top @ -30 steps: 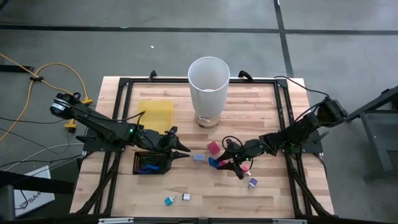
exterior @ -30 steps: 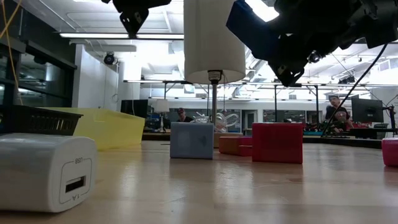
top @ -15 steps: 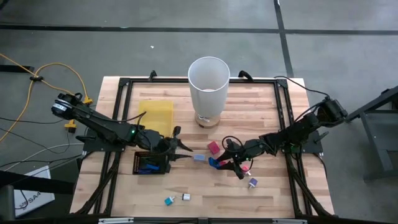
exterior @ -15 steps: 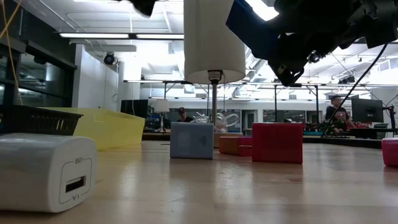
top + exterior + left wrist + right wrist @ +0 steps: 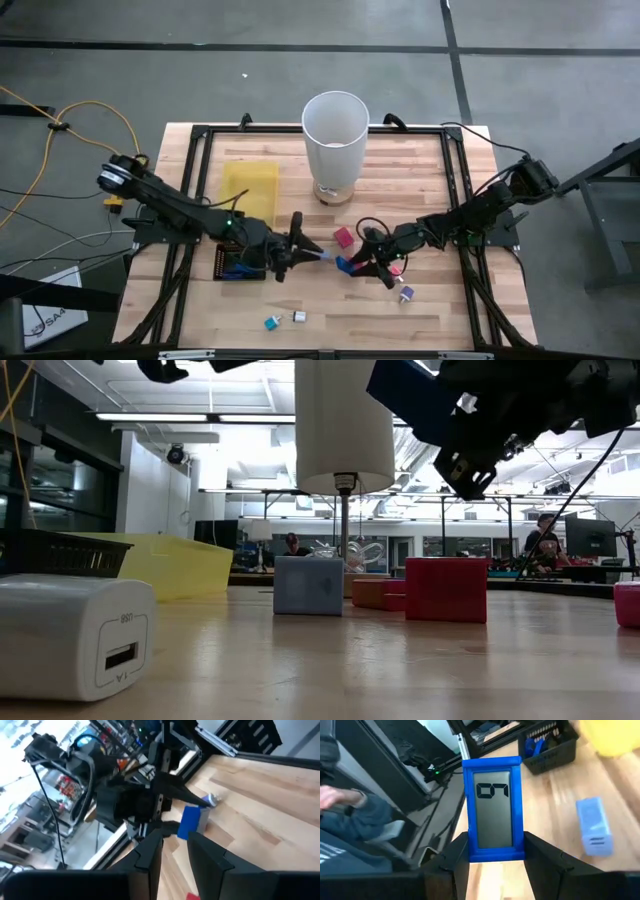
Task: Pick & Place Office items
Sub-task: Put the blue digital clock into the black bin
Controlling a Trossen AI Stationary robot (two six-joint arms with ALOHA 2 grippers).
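Observation:
My right gripper point(image 5: 352, 262) is shut on a small blue piece with a grey display reading "07" point(image 5: 492, 810). My left gripper point(image 5: 300, 243) hovers open near the table's middle, close beside a light blue block point(image 5: 320, 254) and facing the right gripper. A pink cube point(image 5: 343, 237), a red-pink piece point(image 5: 393, 268), a purple piece point(image 5: 406, 294), a teal piece point(image 5: 271, 322) and a white charger point(image 5: 298, 317) lie flat on the wood. In the low view the charger point(image 5: 75, 635), light blue block point(image 5: 308, 585) and red block point(image 5: 446, 589) stand on the table. My right gripper pinches the blue display piece between its two fingers, one on each long side near the lower end point(image 5: 470, 852). The fingers point(image 5: 540, 860) come from the table's right, slanting slightly down. The piece sticks out past the fingertips, display toward the wrist camera, lifted clear of the table.
A tall white lamp point(image 5: 336, 140) stands at the far middle. A yellow tray point(image 5: 250, 185) and a black mesh tray point(image 5: 240, 262) holding blue pieces lie under the left arm. A black frame point(image 5: 455, 180) borders the table. Bare wood lies along the near edge.
My left gripper has turned and moved a little toward the table's right, ending close to the light blue block and the right gripper. The right gripper has kept its hold on the blue piece, almost still.

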